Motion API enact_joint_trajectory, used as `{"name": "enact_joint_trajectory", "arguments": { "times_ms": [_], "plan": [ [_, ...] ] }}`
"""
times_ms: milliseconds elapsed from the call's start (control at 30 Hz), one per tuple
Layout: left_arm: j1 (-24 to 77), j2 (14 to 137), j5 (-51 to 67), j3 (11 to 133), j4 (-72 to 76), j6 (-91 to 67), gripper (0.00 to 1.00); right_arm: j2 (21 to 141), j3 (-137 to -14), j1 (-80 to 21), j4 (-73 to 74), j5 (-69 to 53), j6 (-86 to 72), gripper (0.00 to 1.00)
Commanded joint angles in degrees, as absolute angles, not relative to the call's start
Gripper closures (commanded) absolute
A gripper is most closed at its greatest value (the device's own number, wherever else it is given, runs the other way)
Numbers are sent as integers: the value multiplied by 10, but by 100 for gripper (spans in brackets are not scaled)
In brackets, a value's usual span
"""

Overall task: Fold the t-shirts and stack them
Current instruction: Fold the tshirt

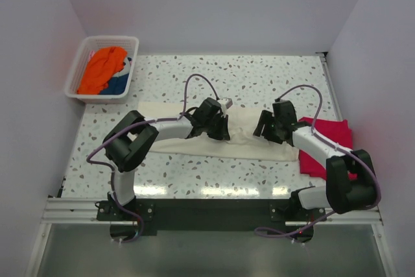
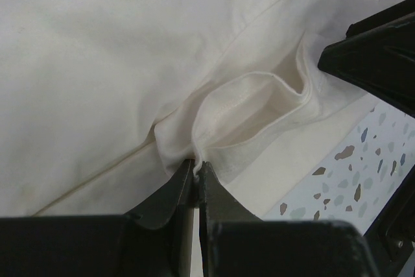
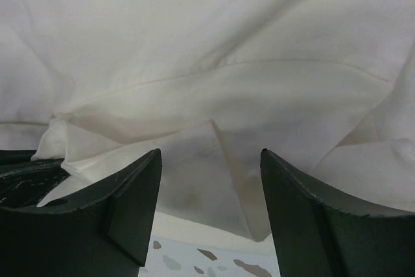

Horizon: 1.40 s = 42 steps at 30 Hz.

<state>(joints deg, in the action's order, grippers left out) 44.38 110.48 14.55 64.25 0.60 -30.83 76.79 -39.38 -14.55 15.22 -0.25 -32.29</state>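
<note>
1. Cream t-shirt [image 1: 243,137] lies spread across the middle of the speckled table [image 1: 259,72], its long side running left to right, with both grippers down on it.
2. It is rumpled rather than flat. Soft creases fan across the cloth, and a stitched seam runs slantwise through the left wrist view.
3. Near the left arm's fingertips a hemmed edge is doubled into a small open loop that stands up from the layer below.
4. Red t-shirt [image 1: 332,129] sits at the right side of the table, partly under the right arm, just beside the cream one's right end.
5. The left arm bends its elbow out to the left and sends its forearm rightward. The left gripper [image 2: 196,172] is near the shirt's middle, its fingers pinched tight on a thin fold of the cream fabric.
6. The right arm folds back at the near right and reaches across the red shirt. The right gripper [image 3: 211,160] has its fingers spread wide and grips nothing, with cream cloth lying between them. I cannot tell whether the tips touch it.
7. The cloth looks thin, matte and limp. The fingers are black, hard and wedge-shaped.
8. The tabletop is white with grey and brown flecks and shines along the near edge.
9. A white slatted basket [image 1: 133,63] at the far left holds an orange garment [image 1: 102,69] and a blue garment [image 1: 117,85].
</note>
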Motion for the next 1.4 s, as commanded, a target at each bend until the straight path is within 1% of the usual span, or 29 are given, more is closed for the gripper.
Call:
{"name": "enact_joint_trajectory", "arguments": {
  "times_ms": [0,67,100,267,433,533,567,633,667,767,833,867,967,1033,1067,1100,1133,1167,1233,1367],
  "plan": [
    [446,1109,145,660,9,-305,100,792,-405,-143,103,-32,-323,34],
    [446,1109,145,660,9,-305,100,795,-402,-142,89,-41,-329,37],
    [446,1109,144,660,9,-304,100,792,-398,-142,85,-41,-332,43],
    [446,1110,143,663,9,-304,100,758,-392,-142,93,-46,-336,59],
    [446,1109,142,664,9,-304,100,716,-388,-143,117,-54,-337,78],
    [446,1109,141,666,9,-304,100,691,-384,-142,129,-66,-337,83],
    [446,1109,141,667,8,-304,100,686,-381,-142,132,-69,-337,87],
    [446,1109,141,668,8,-304,100,668,-375,-142,138,-76,-337,89],
    [446,1111,140,667,7,-304,100,663,-368,-142,140,-79,-336,93],
    [446,1111,140,667,7,-303,100,647,-353,-142,144,-84,-333,99],
    [446,1111,140,667,7,-304,100,635,-347,-142,151,-64,-330,97],
    [446,1112,139,668,7,-304,100,633,-347,-142,156,-52,-328,85],
    [446,1112,139,669,5,-304,100,632,-358,-142,170,-3,-313,67],
    [446,1114,138,670,4,-304,100,642,-370,-142,178,26,-301,63],
    [446,1114,138,669,4,-303,100,648,-373,-139,179,41,-295,58],
    [446,1114,138,669,4,-303,100,655,-377,-137,178,43,-291,55],
    [446,1115,138,670,4,-303,100,666,-384,-136,177,39,-291,52],
    [446,1118,138,671,3,-303,100,688,-387,-134,168,19,-290,46],
    [446,1121,139,671,3,-304,100,727,-394,-134,150,-13,-290,41],
    [446,1121,138,671,3,-303,100,774,-394,-134,107,-50,-296,40]
  ]
}}
